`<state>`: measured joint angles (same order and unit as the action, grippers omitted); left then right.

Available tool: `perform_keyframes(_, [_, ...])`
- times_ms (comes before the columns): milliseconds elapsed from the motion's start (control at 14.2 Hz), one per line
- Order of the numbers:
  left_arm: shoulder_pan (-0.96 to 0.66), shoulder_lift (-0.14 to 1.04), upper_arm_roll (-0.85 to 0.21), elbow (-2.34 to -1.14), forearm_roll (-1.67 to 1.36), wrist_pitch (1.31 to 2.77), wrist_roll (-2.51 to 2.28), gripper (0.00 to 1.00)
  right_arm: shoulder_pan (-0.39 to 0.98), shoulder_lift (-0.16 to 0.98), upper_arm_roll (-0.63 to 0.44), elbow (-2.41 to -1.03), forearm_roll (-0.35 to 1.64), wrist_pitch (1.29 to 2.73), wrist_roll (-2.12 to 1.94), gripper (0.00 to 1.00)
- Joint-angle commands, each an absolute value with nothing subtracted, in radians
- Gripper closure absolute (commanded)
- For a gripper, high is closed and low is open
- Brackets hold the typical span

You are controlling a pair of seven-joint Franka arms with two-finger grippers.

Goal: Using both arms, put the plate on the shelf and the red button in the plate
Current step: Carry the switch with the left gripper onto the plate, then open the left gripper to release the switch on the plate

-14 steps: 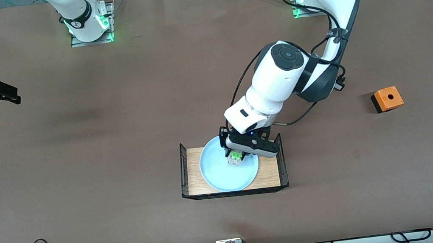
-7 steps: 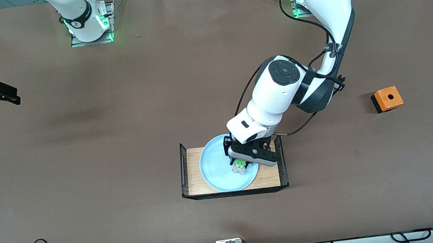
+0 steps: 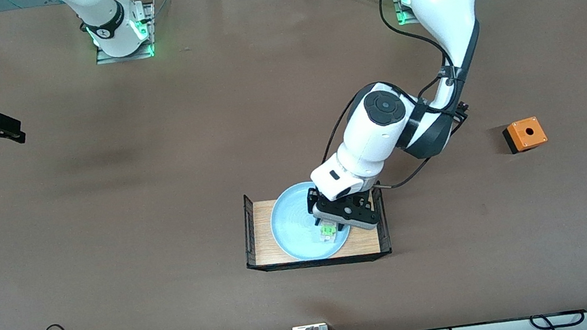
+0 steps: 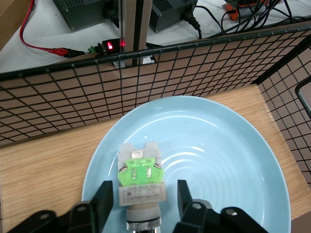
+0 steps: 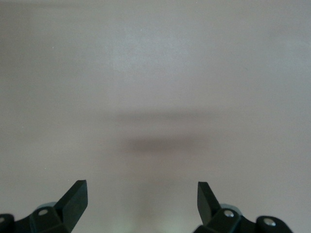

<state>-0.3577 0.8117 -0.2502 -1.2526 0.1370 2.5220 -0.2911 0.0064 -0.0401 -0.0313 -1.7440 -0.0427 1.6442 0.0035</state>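
The pale blue plate [image 3: 291, 229] [image 4: 218, 160] lies in a wire-walled tray [image 3: 249, 235] with a wooden floor. The red button [image 3: 328, 233] [image 4: 141, 179], a whitish body with a green block, rests on the plate. My left gripper [image 3: 328, 228] [image 4: 144, 188] is low over the plate and open. Its fingers [image 4: 106, 194] stand on either side of the button with a gap on each side. My right gripper [image 3: 12, 130] [image 5: 141, 187] waits open with nothing in it, over bare table at the right arm's end.
An orange-topped black box [image 3: 524, 134] sits on the table toward the left arm's end. The tray's mesh walls [image 4: 146, 73] rise round the plate. Cables and a power unit line the table edge nearest the front camera.
My left gripper came down onto the plate and opened, letting go of the red button, which now lies on the plate. The right arm has hardly moved.
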Motion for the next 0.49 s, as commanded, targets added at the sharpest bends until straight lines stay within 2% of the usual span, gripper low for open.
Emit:
perform_keyframes(0, [-0.361,0.816,-0.242,-1.223,0.155,2.520,-0.291,0.16,-0.002,-0.038,-0.031,-1.733,-0.029,1.647,-0.003,0.00])
perform_keyframes(70, [-0.348,0.812,-0.242,-1.223,0.163,2.520,-0.288,0.00,-0.002,-0.038,-0.032,-1.733,-0.029,1.647,-0.003,0.00])
perform_keyframes(211, [-0.344,0.772,-0.244,-1.227,0.160,2.449,-0.298,0.00,-0.002,-0.038,-0.032,-1.733,-0.029,1.644,-0.003,0.00])
perform_keyframes(422, [-0.339,0.669,-0.245,-1.229,0.152,2.217,-0.313,0.00,-0.008,-0.037,-0.037,-1.733,-0.029,1.647,-0.003,0.00])
